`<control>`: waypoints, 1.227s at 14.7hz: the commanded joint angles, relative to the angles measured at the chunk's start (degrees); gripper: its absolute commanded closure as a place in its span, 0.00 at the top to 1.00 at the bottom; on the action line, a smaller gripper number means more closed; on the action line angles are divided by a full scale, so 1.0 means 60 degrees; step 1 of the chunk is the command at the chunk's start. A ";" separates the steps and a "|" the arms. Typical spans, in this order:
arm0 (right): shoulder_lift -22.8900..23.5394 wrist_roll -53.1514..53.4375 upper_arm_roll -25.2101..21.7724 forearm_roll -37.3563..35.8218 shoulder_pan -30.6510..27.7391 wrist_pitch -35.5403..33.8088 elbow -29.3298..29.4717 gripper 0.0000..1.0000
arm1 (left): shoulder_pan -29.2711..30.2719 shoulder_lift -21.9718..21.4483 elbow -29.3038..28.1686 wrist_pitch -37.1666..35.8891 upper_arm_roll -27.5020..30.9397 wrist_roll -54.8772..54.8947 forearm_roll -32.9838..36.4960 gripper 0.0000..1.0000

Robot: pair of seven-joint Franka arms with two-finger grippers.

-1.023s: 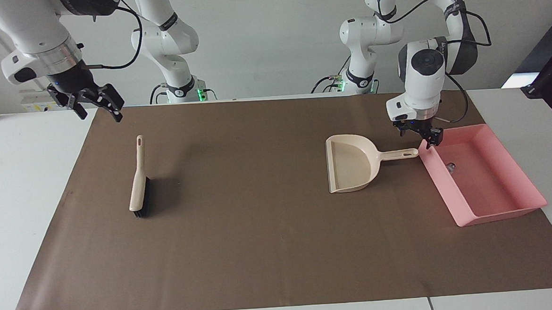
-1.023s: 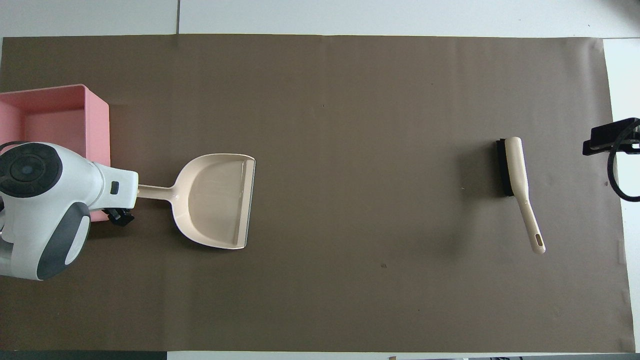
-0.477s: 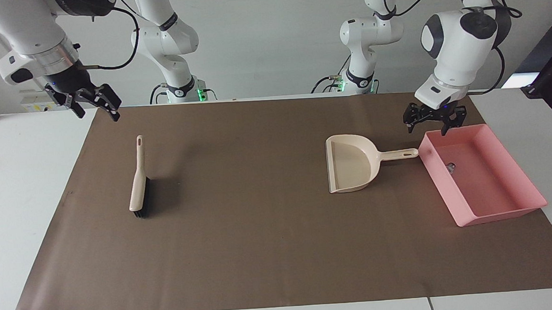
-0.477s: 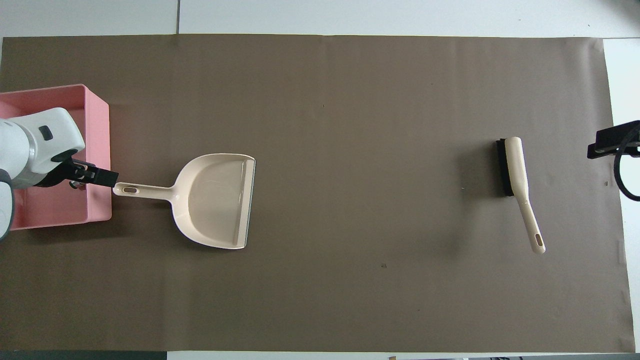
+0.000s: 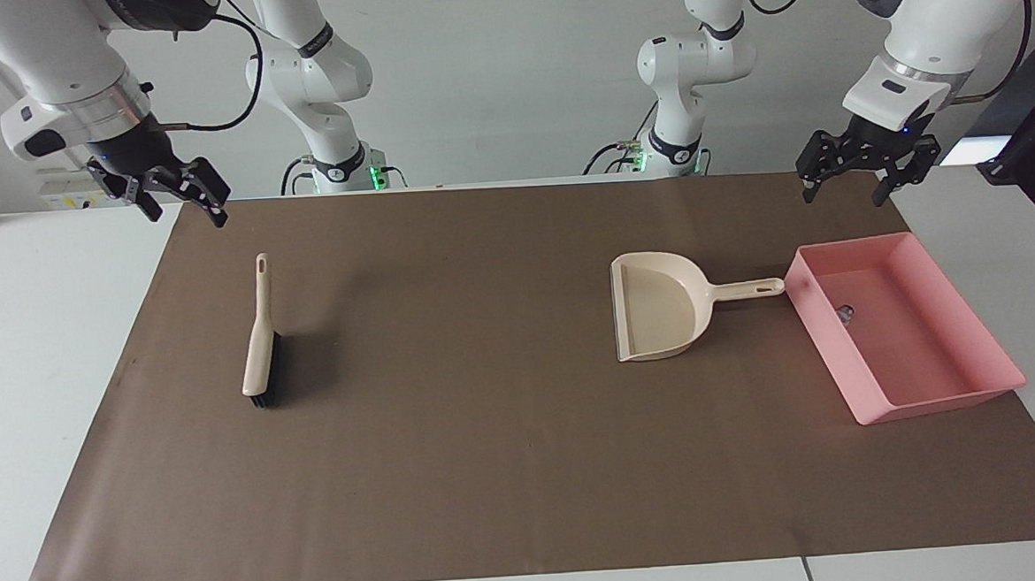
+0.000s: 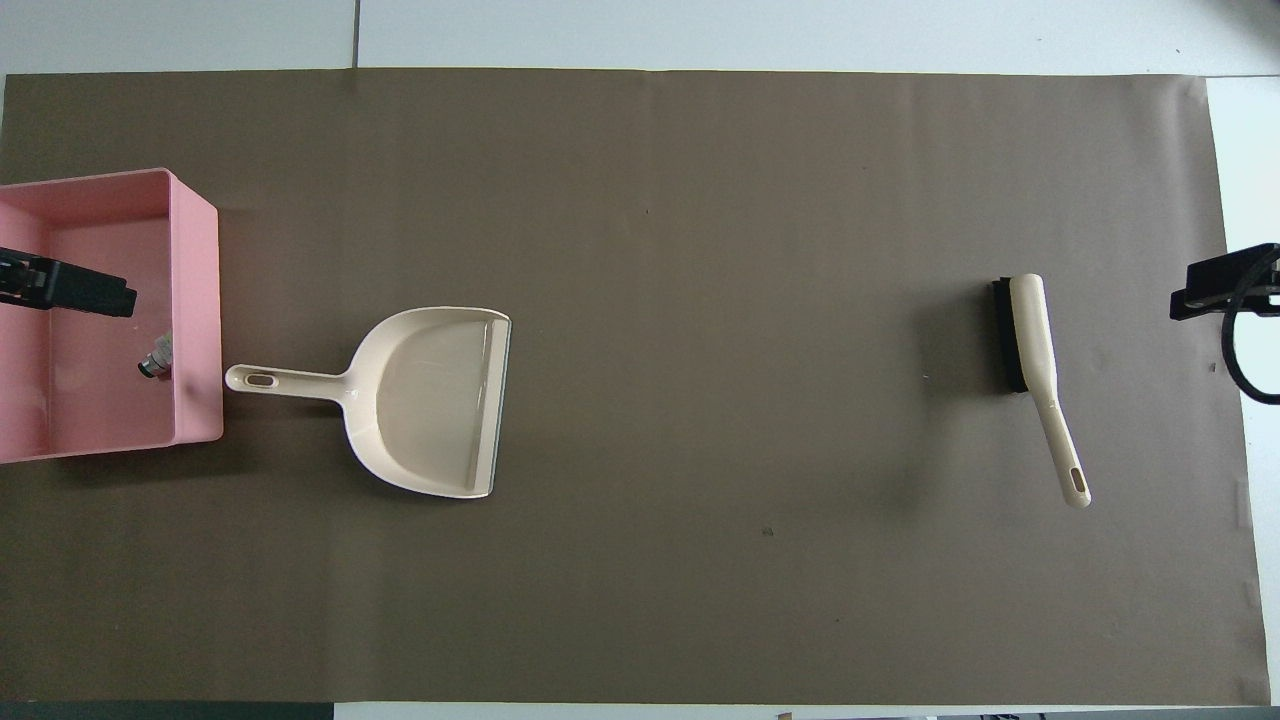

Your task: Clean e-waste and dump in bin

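Observation:
The pink bin [image 5: 931,400] sits at the left arm's end of the brown mat and also shows in the overhead view [image 6: 203,300]. A tiny e-waste part lies inside it against the wall beside the dustpan, and shows in the overhead view [image 6: 154,361]. The cream dustpan [image 5: 660,311] lies flat beside the bin with its handle end by the bin's wall, and nothing holds it. My left gripper [image 5: 857,186] is open and empty, raised over the bin [image 6: 70,288]. My right gripper [image 5: 188,215] is open and empty, and waits in the air at the right arm's end.
A cream hand brush [image 5: 259,350] with black bristles lies on the mat toward the right arm's end, also in the overhead view [image 6: 1035,340]. The dustpan [image 6: 430,400] lies open toward the mat's middle. White table borders the mat [image 5: 491,469].
My left gripper has risen from beside the dustpan's handle end and the bin's corner, and drawn back high over the bin. The dustpan, the bin and my right gripper have stayed put.

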 commanded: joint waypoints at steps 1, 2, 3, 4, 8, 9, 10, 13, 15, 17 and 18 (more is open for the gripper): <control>-0.0110 0.0014 0.0079 -0.0078 -0.0109 -0.0061 -0.0107 1.00 | 0.0046 0.0568 0.0973 -0.0667 -0.0025 -0.0651 -0.0151 0.98; -0.0110 -0.0044 0.0079 -0.0078 -0.0051 -0.0003 -0.0107 1.00 | 0.0017 0.0466 0.0770 -0.0711 -0.0039 -0.0827 -0.0122 0.98; -0.0110 -0.0204 0.0094 -0.0209 0.0022 -0.0075 -0.0107 1.00 | 0.0002 0.0262 0.0492 -0.0740 -0.0039 -0.0930 -0.0136 0.98; -0.0067 -0.0293 0.0108 -0.0254 0.0153 -0.0177 -0.0035 1.00 | -0.0013 0.0144 0.0301 -0.0755 -0.0039 -0.0946 -0.0122 0.98; 0.0051 -0.0440 0.0166 -0.0620 0.0316 -0.0237 0.0230 1.00 | 0.0031 0.0055 0.0123 -0.0858 -0.0039 -0.0931 -0.0151 0.98; 0.0051 -0.0440 0.0167 -0.0606 0.0315 -0.0222 0.0230 1.00 | 0.0031 0.0055 0.0123 -0.0843 -0.0039 -0.0931 -0.0151 0.98; 0.0080 -0.0455 0.0167 -0.0606 0.0301 -0.0222 0.0244 1.00 | 0.0031 0.0055 0.0123 -0.0829 -0.0039 -0.0931 -0.0151 0.98; 0.0095 -0.0528 0.0167 -0.0387 0.0301 -0.0237 0.0244 1.00 | 0.0046 0.0055 0.0108 -0.0785 -0.0039 -0.0931 -0.0151 0.98; 0.0080 -0.0557 0.0167 -0.0196 0.0286 -0.0266 0.0259 1.00 | 0.0046 0.0040 0.0065 -0.0814 -0.0039 -0.0917 -0.0166 0.98; 0.0080 -0.0543 0.0152 -0.0064 0.0286 -0.0251 0.0244 1.00 | 0.0031 -0.0077 -0.0140 -0.0727 -0.0039 -0.0917 -0.0166 0.98; 0.0066 -0.0543 0.0138 -0.0020 0.0286 -0.0251 0.0230 1.00 | 0.0046 -0.0106 -0.0184 -0.0668 -0.0039 -0.0931 -0.0180 0.98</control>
